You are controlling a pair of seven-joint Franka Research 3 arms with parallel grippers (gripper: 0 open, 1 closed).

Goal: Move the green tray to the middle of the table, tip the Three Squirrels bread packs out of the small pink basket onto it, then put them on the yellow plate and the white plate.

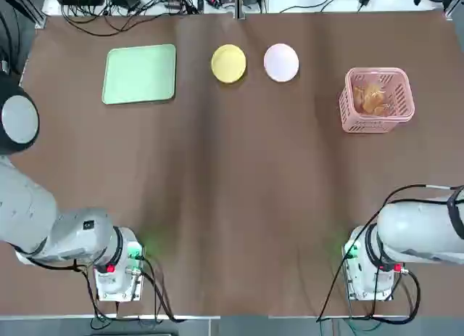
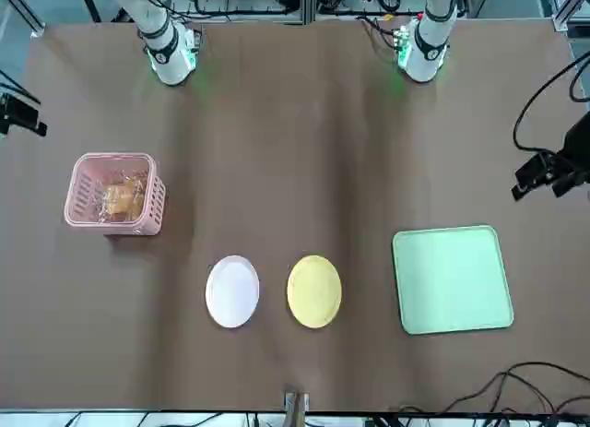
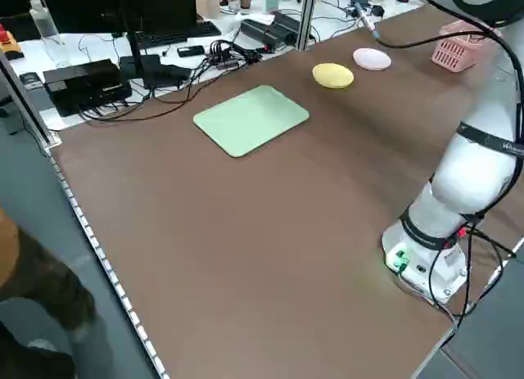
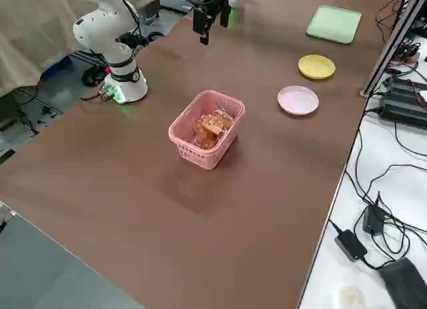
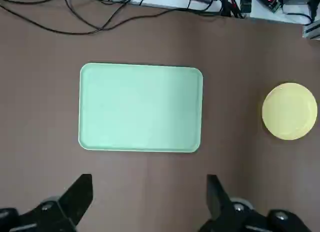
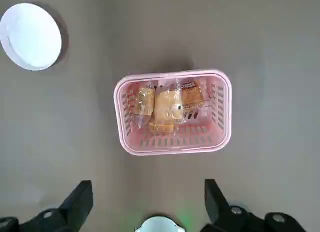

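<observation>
Top view shows the flat pale mint-green tray [image 1: 140, 74] with its low rim lying at the far left of the table [image 1: 232, 205], which wears a dark brown cloth. It lies flat, so it looks light and stiff. Its thin rim looks like the only part to pinch, likely on the near edge. It may slide on the cloth.

Just to its right sits the small round yellow plate [image 1: 228, 63], then the small round white plate [image 1: 280, 62]. The plates are close together but do not touch.

Far to the right stands the small pink plastic basket with slotted sides [image 1: 377, 99]. Small clear bread packs [image 6: 167, 107] with orange-brown slices lie inside it. They look soft, light and slippery. The basket's flared rim looks good to grab for tipping.

The left gripper [image 5: 150, 197] hangs above the table near the tray, fingers wide apart, holding nothing. The right gripper [image 6: 148, 201] hangs near the basket, also wide and holding nothing.
</observation>
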